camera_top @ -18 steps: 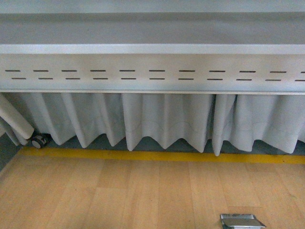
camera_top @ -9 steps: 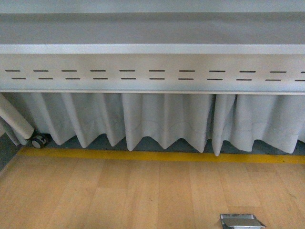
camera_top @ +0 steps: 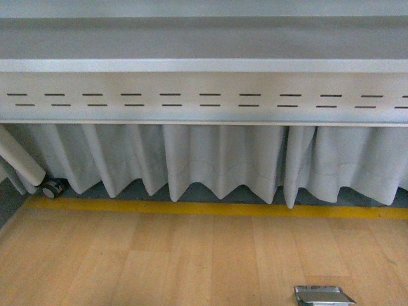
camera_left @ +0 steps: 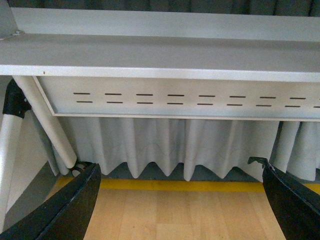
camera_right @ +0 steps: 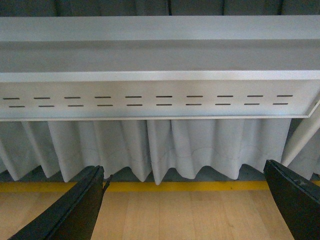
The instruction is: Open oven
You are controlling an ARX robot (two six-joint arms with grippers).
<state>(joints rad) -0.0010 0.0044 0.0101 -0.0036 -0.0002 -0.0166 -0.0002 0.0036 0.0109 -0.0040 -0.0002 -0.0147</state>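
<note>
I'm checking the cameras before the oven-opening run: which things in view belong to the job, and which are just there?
Job: left gripper, right gripper, both open; no oven in any view.
Just there: slotted grey panel, white curtain, yellow floor line, metal floor plate, caster wheel.

The left gripper [camera_left: 174, 163] is spread wide. Its wrist view shows two black fingers [camera_left: 70, 207] well apart from each other, each seen only as a curved dark tip with a finely ribbed, matte face. The right gripper [camera_right: 184, 166] is posed much the same (its fingers [camera_right: 295, 197] look a little straighter and blunter at the ends), and its jaws are also parted wide. Both wrists are held roughly level and point forward.
</note>
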